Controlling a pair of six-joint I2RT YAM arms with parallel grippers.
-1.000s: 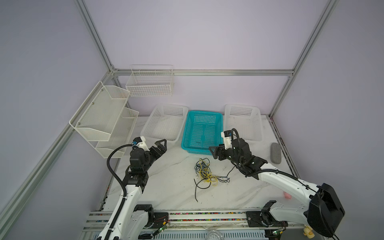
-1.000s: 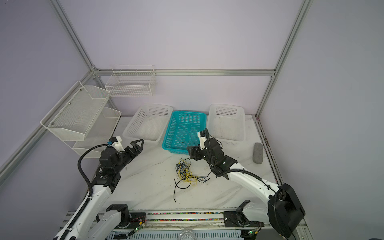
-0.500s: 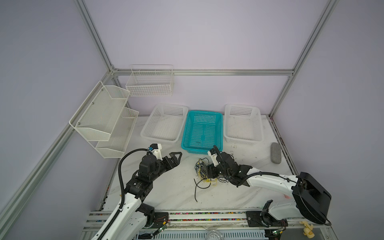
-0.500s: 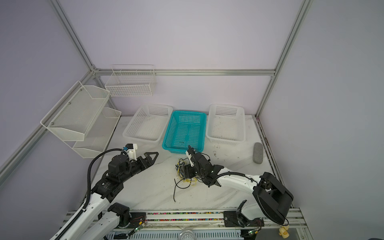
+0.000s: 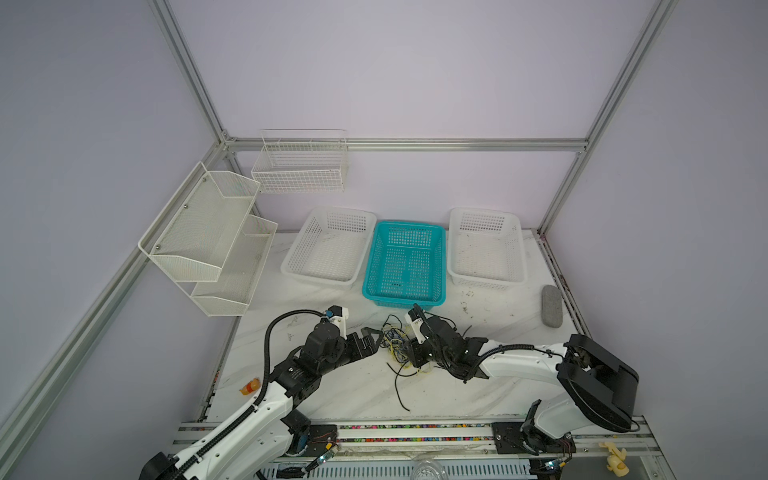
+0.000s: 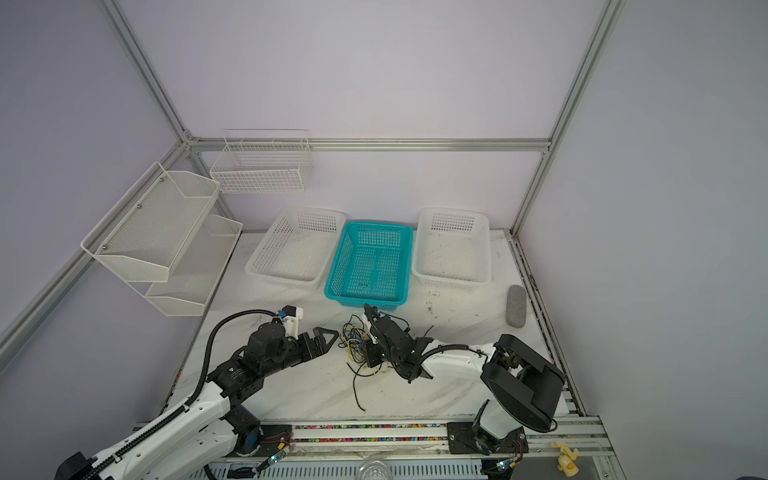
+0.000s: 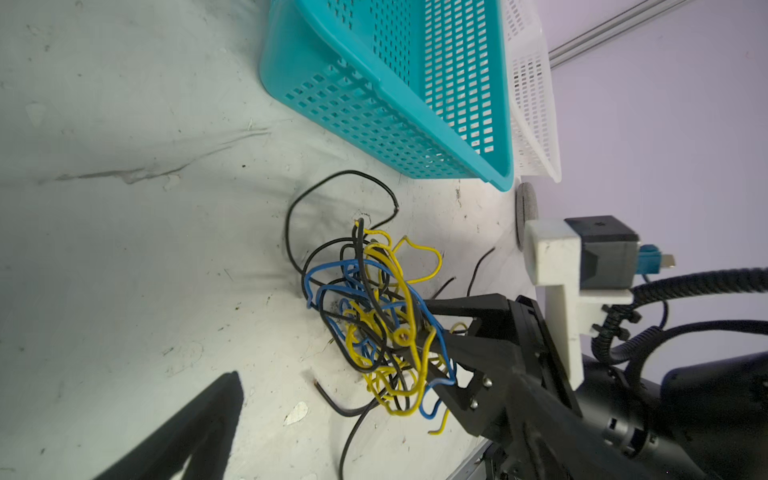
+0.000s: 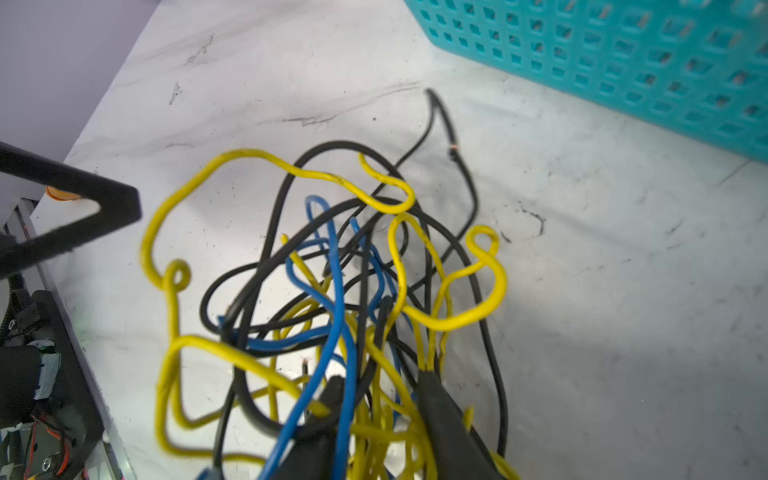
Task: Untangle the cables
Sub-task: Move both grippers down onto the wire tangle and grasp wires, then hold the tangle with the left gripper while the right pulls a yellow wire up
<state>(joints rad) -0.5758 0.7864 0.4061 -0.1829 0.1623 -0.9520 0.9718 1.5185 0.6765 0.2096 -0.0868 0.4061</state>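
The cables point(image 5: 395, 347) point(image 6: 352, 338) lie as one tangle of thin yellow, blue and black strands on the white table, just in front of the teal basket. One black tail point(image 5: 400, 392) trails toward the front edge. My right gripper point(image 5: 409, 353) point(image 7: 432, 345) is pushed into the tangle from the right. In the right wrist view its fingers point(image 8: 434, 399) stand close together with yellow, blue and black strands point(image 8: 332, 291) pinched between them. My left gripper point(image 5: 373, 343) point(image 6: 328, 341) hovers open at the tangle's left edge and holds nothing. Both of its fingers point(image 7: 195, 432) show in the left wrist view.
The teal basket point(image 5: 404, 297) stands between two white baskets point(image 5: 318, 279) point(image 5: 486, 283) at the back. A grey oblong object point(image 5: 552, 306) lies at the right edge. White mesh shelves point(image 5: 208, 237) hang on the left wall and a wire basket on the back wall. A small orange object point(image 5: 249, 387) sits at the left table edge.
Both arms came down and in toward the tangle. The right gripper went into the cables and its jaws narrowed round them. The left gripper stayed open and moved right.
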